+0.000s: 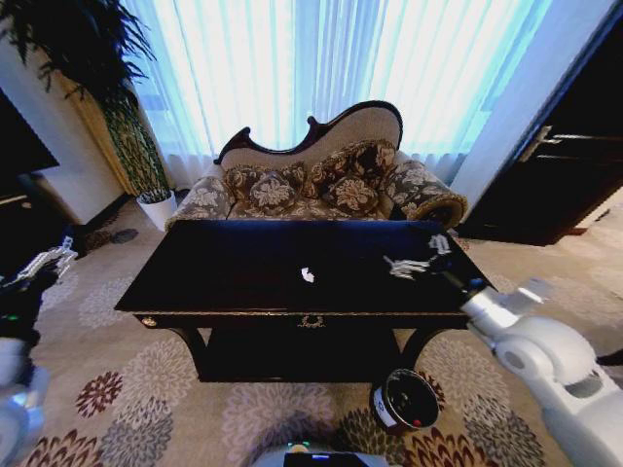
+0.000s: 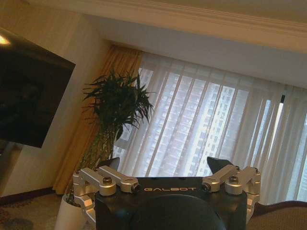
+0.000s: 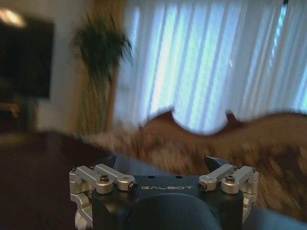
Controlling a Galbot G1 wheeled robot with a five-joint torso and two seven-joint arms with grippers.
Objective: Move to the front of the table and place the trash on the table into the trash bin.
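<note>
Head view: robot squared up to the front of the glossy near-black table (image 1: 224, 268), patterned sofa (image 1: 321, 180) behind it, potted plant (image 1: 107, 107) off to the left by the curtains. On the tabletop, one white paper scrap (image 1: 308, 275) near the middle, a little toward the front edge, lying flat and apart from everything else. On the floral carpet just below the table's front right corner, the round dark trash bin (image 1: 405, 400), shiny rim up, white label facing outward, mouth open. Right gripper (image 1: 414, 263) out over the right part of the tabletop, well right of the scrap, not touching it. Right wrist view: right gripper's jaws spread wide, nothing between them, sofa back and curtains beyond. Left gripper (image 1: 44, 261) raised off the table's left end, over the carpet, parked. Left wrist view: left gripper's jaws likewise wide apart and empty, pointed toward plant and window. Probably feather-light, thin and limp, that scrap; likely to slide on the polished wood or flutter loose if nudged rather than pinched. Best taken, by this reading, at a raised or crumpled edge, fingertips closing from either side and pressing lightly down. No risk of breakage, only of slipping out on the way to the bin.
</note>
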